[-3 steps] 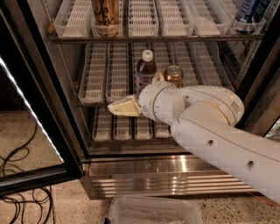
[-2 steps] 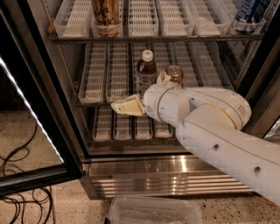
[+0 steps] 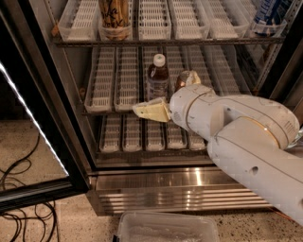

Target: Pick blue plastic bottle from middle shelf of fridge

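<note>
The blue plastic bottle [image 3: 158, 77] stands upright on the middle shelf [image 3: 105, 81] of the fridge [image 3: 189, 191]. It has a white cap, dark liquid and a pale label band. A gold-brown can [image 3: 187, 78] stands just right of it. My gripper [image 3: 150, 110] is a cream wedge pointing left, at the shelf's front edge, just below and in front of the bottle's base. It holds nothing that I can see. My white arm [image 3: 236, 127] covers the right part of the middle and lower shelves.
A tall tan printed can [image 3: 115, 18] stands on the top shelf, and a blue-white package [image 3: 269, 13] at its right end. The open glass door with its light strip [image 3: 33, 125] is at left. Cables [image 3: 19, 189] lie on the floor. A clear plastic bin [image 3: 165, 228] sits below.
My gripper and arm have moved right and slightly up, closer under the bottle. The bottle and cans have not moved.
</note>
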